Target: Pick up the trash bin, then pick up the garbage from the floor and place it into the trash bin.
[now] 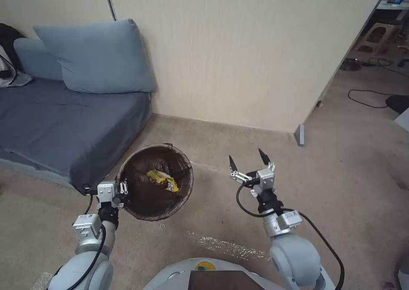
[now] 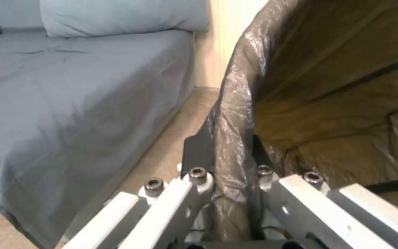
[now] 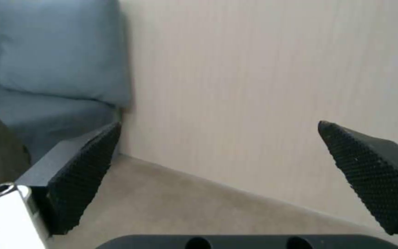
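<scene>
From the head camera, I see my left gripper (image 1: 123, 192) clamped on the near-left rim of the trash bin (image 1: 155, 181), its jaws pinching the dark brown bag that folds over the edge. That bin sits low in front of me, just beside the corner of the grey sofa (image 1: 64, 124), and I cannot tell whether its base touches the carpet (image 1: 213, 213). Inside it lies the garbage (image 1: 162, 180), a yellow snack wrapper resting against the liner toward the far right side. My right gripper (image 1: 248, 159) hovers over bare carpet to the right of the bin, well apart from it, jaws spread wide with nothing between them. A blue cushion (image 1: 100, 55) leans at the sofa's end against the cream wall (image 1: 238, 51).

On the left wrist camera, I see the crinkled liner of the bin (image 2: 236, 114) caught between the jaws, one black finger (image 2: 199, 152) pressed on the outside of the rim and the other on the inside. The sofa seat stretches off beside it.

On the right wrist camera, the two black textured fingertips (image 3: 86, 166) stand far apart, and I see the wall and the carpet between them. The blue cushion shows off to one side.
</scene>
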Motion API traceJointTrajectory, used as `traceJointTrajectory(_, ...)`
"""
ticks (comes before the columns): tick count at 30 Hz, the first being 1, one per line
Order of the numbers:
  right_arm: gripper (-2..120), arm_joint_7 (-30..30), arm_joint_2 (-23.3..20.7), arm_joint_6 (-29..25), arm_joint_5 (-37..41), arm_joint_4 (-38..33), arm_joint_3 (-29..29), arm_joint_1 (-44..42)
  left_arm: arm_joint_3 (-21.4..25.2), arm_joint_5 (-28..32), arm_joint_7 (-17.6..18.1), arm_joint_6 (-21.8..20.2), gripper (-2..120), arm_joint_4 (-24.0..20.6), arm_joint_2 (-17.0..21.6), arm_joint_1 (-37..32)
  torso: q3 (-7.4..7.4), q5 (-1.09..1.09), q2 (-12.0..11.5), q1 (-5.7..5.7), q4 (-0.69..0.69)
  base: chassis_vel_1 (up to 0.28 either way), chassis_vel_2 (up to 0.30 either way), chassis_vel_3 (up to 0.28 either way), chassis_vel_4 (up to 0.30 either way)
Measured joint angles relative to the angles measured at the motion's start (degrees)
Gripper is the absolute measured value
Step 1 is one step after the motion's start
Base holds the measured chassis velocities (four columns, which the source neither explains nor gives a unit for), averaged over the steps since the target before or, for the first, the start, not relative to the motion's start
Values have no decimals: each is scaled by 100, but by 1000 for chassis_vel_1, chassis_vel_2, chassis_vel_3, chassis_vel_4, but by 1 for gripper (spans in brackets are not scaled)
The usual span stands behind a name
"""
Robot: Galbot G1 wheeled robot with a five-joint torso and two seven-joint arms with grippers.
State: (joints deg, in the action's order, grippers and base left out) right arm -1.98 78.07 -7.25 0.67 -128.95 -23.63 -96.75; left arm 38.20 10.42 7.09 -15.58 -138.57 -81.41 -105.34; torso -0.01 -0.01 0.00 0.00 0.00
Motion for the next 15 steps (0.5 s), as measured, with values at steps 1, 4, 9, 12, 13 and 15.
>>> traceJointTrajectory(1, 100, -10, 124, -78, -71, 13, -62, -120, -6, 9, -3, 0, 0, 16, 11, 3, 0, 0, 0, 0, -1, 0, 0, 0, 0)
traceJointTrajectory(4, 100, -36, 259, -211, -133, 26, -169, -263, -20, 15, -19, 0, 0, 32, 21, 11, 0, 0, 0, 0, -1, 0, 0, 0, 0)
traceJointTrajectory(9, 100, -110, 363, -336, -132, 28, -369, -415, -50, 11, -48, 0, 0, 49, 21, 23, 0, 1, 0, 0, 0, 0, 0, 0, 0)
traceJointTrajectory(12, 100, -155, 420, -372, -80, 29, -468, -468, -64, -7, -74, 4, 0, 70, 16, 25, 0, 0, 0, 0, 0, 0, 0, 0, 0)
traceJointTrajectory(13, 100, -155, 420, -372, -80, 29, -468, -468, -64, -7, -74, 4, 0, 70, 16, 25, 0, 0, 0, 0, 0, 0, 0, 0, 0)
traceJointTrajectory(15, 100, -171, 463, -386, -74, 25, -483, -499, -70, -31, -104, 5, 0, 72, 12, 29, 0, 1, 0, 0, 0, 0, 0, 0, 0)
